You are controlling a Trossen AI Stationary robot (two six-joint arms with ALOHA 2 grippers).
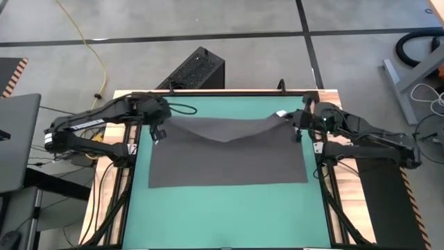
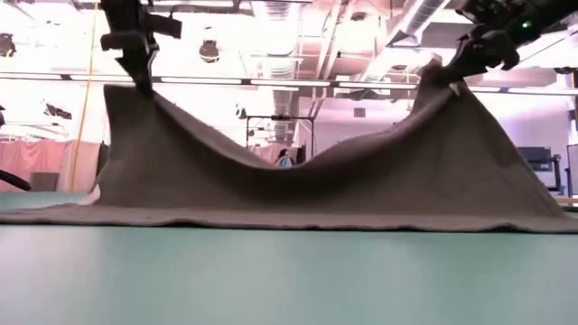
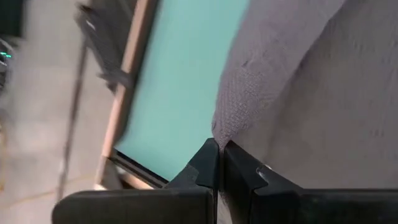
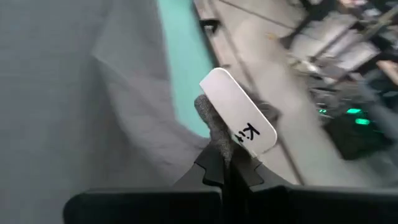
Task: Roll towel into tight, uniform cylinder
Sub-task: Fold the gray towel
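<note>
Already both far corners of the towel (image 1: 229, 156) hang lifted, left hand (image 1: 157, 134) and right hand (image 1: 297, 129) each pinched shut on one, long axis spanning between them.

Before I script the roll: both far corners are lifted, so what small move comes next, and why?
Probably carry both corners toward the near edge together: the left gripper and right gripper each pinch a raised corner of the towel, whose middle sags.

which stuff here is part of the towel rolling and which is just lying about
In the job: towel, far corners lifted; white tag; green mat; left gripper; right gripper.
Lying about: black box, yellow cable, laptop.
</note>
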